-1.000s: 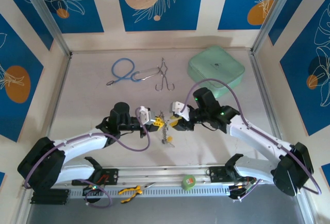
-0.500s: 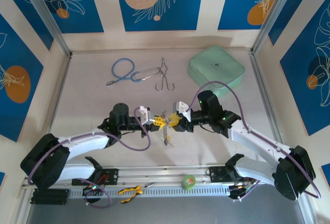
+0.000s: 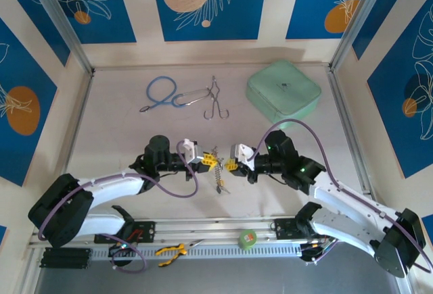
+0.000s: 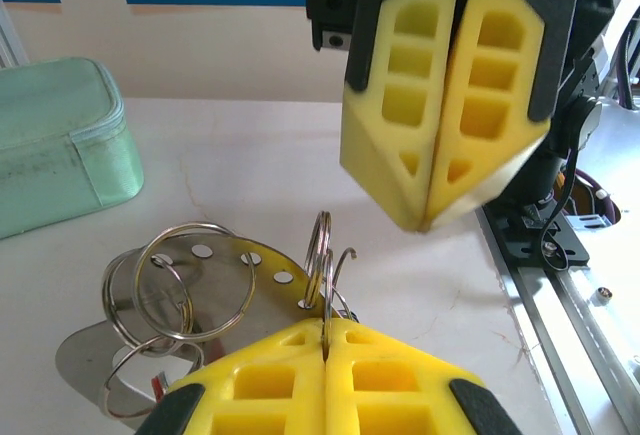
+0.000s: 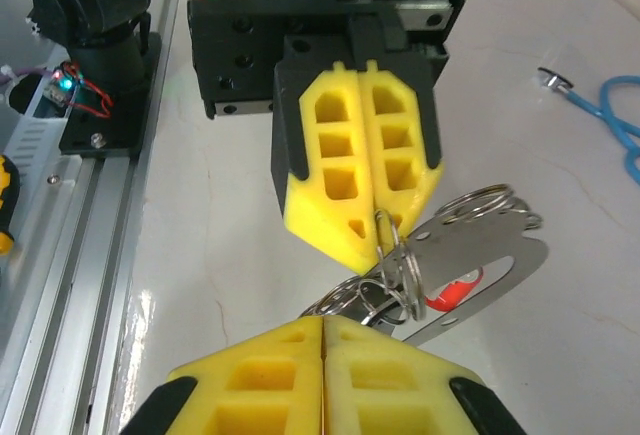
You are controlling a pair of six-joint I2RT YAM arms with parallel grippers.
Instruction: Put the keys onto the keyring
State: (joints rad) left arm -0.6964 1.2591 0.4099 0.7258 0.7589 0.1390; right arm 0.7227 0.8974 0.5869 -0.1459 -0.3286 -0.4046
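Two claws face each other, tips close, above the middle of the surface [image 3: 122,135]. The left claw [image 3: 205,161] is pressed together on one split ring of the keyring [image 4: 321,255], pinching it edge-on. More rings and a holed metal plate [image 4: 262,258] bunch beside it. The right claw [image 3: 232,165] is pressed together with nothing visible between its fingers, its tip just beside that ring. A short chain [image 3: 218,180] hangs below the rings.

The keyring [image 3: 215,163] lies between the left gripper [image 3: 203,163] and the right gripper [image 3: 232,165], whose tips face each other. On the table beyond the left gripper lie a cord loop [image 3: 161,92] and forceps [image 3: 216,101]. A pouch [image 3: 283,92] lies beyond the right gripper.
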